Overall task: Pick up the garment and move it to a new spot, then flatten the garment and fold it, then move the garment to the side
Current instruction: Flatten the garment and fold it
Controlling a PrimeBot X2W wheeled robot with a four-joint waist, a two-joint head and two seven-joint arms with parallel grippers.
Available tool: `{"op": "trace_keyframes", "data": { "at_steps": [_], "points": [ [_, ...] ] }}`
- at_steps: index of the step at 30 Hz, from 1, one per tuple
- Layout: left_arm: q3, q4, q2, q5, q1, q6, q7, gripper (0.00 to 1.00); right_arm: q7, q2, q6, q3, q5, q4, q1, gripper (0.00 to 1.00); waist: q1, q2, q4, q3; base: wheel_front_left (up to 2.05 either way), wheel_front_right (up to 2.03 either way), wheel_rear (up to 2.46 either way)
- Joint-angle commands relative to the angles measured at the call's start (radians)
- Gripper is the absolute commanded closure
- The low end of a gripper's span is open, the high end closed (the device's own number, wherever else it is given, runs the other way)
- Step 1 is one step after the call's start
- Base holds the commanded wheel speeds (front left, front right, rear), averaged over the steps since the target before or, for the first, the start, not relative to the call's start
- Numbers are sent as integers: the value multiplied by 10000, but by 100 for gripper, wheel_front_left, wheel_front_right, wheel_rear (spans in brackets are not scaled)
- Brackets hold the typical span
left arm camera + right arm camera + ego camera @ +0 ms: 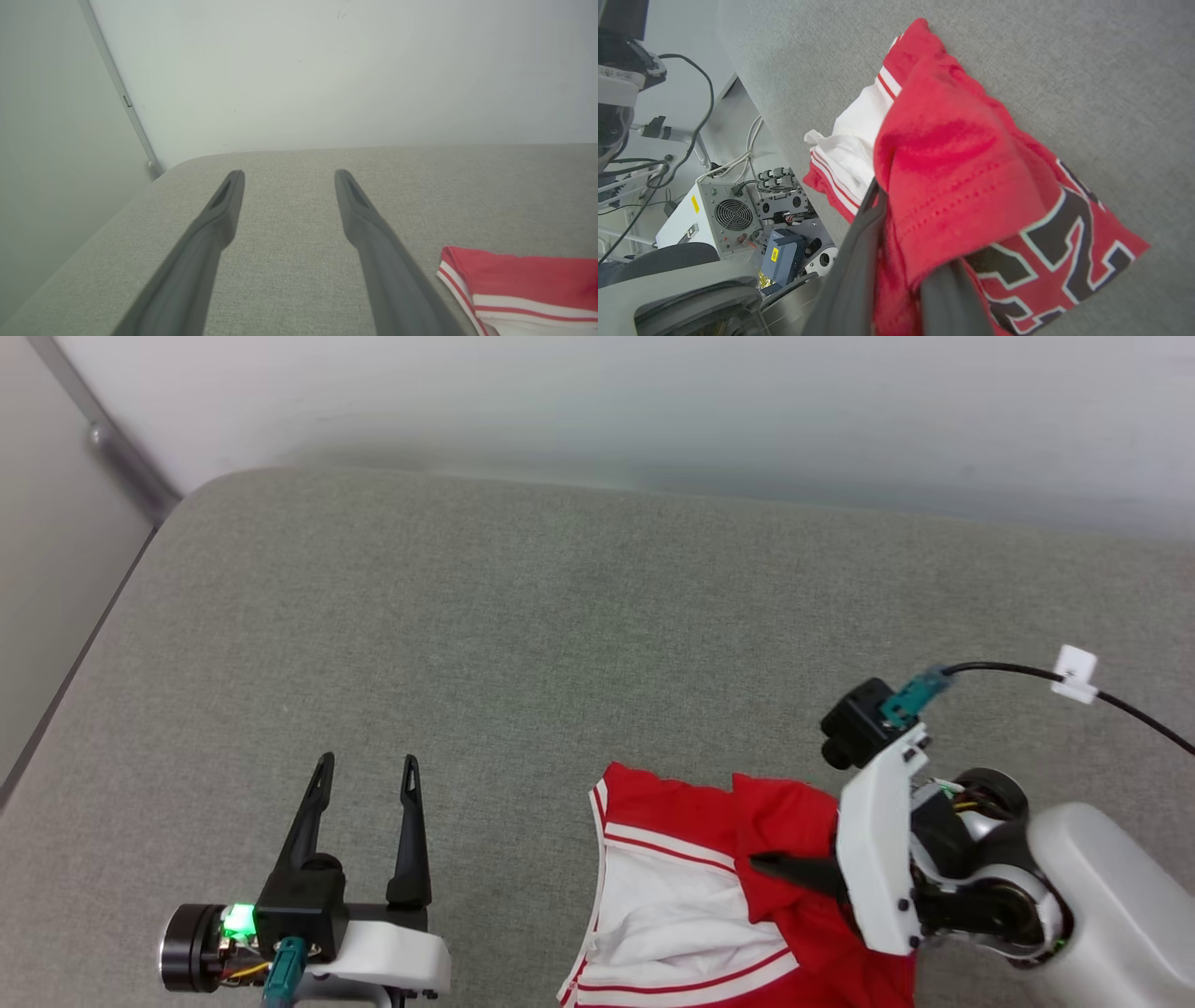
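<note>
The right end effector (780, 868) is clenched on the red short-sleeved T-shirt of soft cloth (672, 896). In its wrist view a red fold is pinched between the two dark fingers (859, 261) and drapes over the far one. A white sleeve with thin red stripes bunches just beyond the fingertips, and a black print edged in white spreads to their right. The rest of the shirt lies crumpled on the grey woven-cloth surface (560, 635) under this end effector. The left end effector (368, 765) is released, its fingers spread and empty above bare cloth, with the shirt (523, 280) well apart on its right.
</note>
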Motion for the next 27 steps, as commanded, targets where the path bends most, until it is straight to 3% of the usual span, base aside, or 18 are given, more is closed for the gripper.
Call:
{"op": "trace_keyframes", "data": {
  "at_steps": [1, 13, 14, 15, 22, 27],
  "points": [
    [6, 20, -52, 19, -177, -37, -24, 0, -186, 94, 0, 361, -236, 347, -344, 100, 0, -1, 86, 126, 0, 0, 0],
    [76, 146, -276, 67, -412, -121, -24, 0, -1842, 402, 0, 2272, -661, 2586, -1180, 100, 0, -1, 195, 409, 0, 0, 0],
    [105, 161, -282, 70, -363, -120, -24, 0, -2021, 382, 0, 2391, -630, 2609, -1218, 60, 0, -1, 164, 360, 0, 0, 0],
    [130, 181, -288, 73, -308, -127, -24, 0, -2257, 325, 0, 2486, -638, 2574, -1284, 0, 0, -1, 134, 299, 0, 0, 0],
    [246, 235, -298, 117, -56, -179, -22, 0, -3891, -336, -2, 2791, -529, 1479, -1578, 0, 0, -1, -104, -200, 0, 0, 0],
    [362, 160, -291, 153, 224, -221, -22, 0, -5834, -930, -2, 1994, -875, 649, -1386, 0, 0, -1, -388, -561, 0, 0, 0]
  ]
}}
